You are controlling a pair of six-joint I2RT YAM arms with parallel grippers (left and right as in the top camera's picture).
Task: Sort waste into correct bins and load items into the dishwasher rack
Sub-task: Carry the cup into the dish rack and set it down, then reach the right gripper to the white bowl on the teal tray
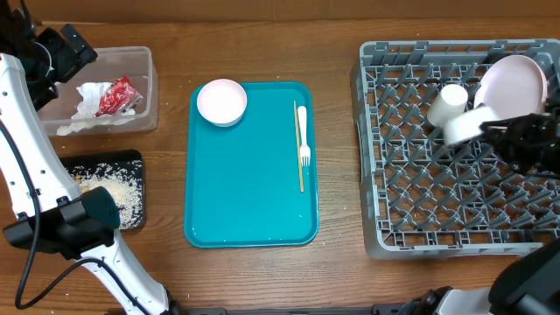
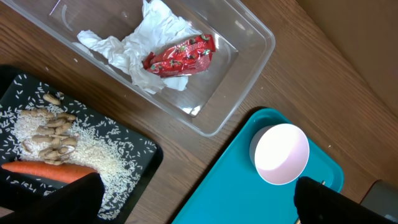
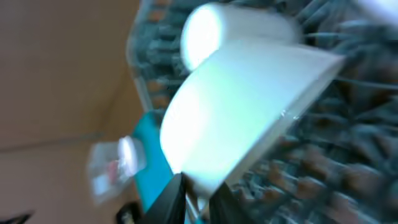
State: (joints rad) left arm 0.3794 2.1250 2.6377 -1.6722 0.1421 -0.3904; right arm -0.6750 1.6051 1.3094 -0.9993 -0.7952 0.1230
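My right gripper (image 1: 488, 129) is shut on the rim of a white bowl (image 1: 464, 124) and holds it tilted over the grey dishwasher rack (image 1: 411, 236); the right wrist view is blurred but shows the fingers (image 3: 199, 194) pinching the bowl (image 3: 242, 118). A white cup (image 1: 451, 101) and a pale plate (image 1: 516, 80) are in the rack. A second white bowl (image 1: 221, 101), a white fork (image 1: 304, 140) and a wooden stick (image 1: 297, 166) lie on the teal tray (image 1: 249, 201). My left gripper (image 1: 57, 51) is open and empty (image 2: 193, 202) above the table.
The clear tub (image 2: 249, 56) holds crumpled napkins (image 2: 146, 46) and a red wrapper (image 2: 180, 56). The black tray (image 2: 140, 149) holds rice (image 2: 106, 158), food scraps (image 2: 56, 130) and a carrot (image 2: 46, 169). The left arm's elbow (image 1: 70, 223) overlaps the black tray.
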